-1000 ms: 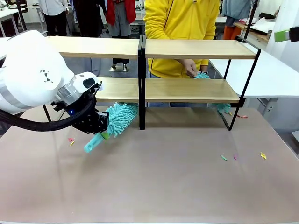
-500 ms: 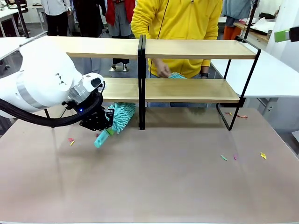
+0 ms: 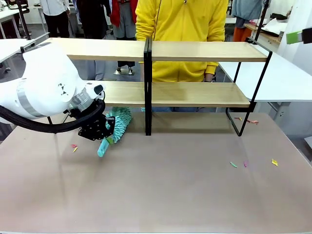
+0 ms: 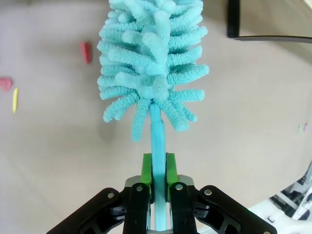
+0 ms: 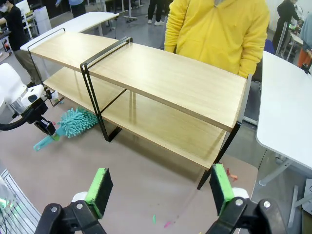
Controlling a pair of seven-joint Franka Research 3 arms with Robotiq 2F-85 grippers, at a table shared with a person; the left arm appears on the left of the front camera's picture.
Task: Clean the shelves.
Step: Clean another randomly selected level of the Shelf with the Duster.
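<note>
The shelves (image 3: pixel 204 51) stand across the far half of the table, two light wood boards on a black frame with a centre post (image 3: pixel 147 87); the right wrist view shows the shelves (image 5: pixel 161 73) from above. My left gripper (image 3: pixel 105 132) is shut on the handle of a teal fluffy duster (image 3: pixel 119 119), whose head rests on the tabletop under the lower left board. In the left wrist view my left gripper (image 4: pixel 158 165) clamps the duster (image 4: pixel 151 63) handle between its green pads (image 4: pixel 146 168). My right gripper (image 5: pixel 159 187) hangs high above the table, open and holding nothing.
A person in a yellow top (image 3: pixel 180 29) stands right behind the shelves. Small coloured scraps (image 3: pixel 234 165) lie on the grey-brown tabletop at the right, more scraps (image 3: pixel 74 146) sit by the duster's handle end, and red scraps (image 4: pixel 86 52) lie beside its head. A white table (image 3: pixel 282 78) adjoins at the right.
My left gripper has drawn the duster to the left under the lower board. The person's hand with a teal duster swept left along the lower board and has gone from sight.
</note>
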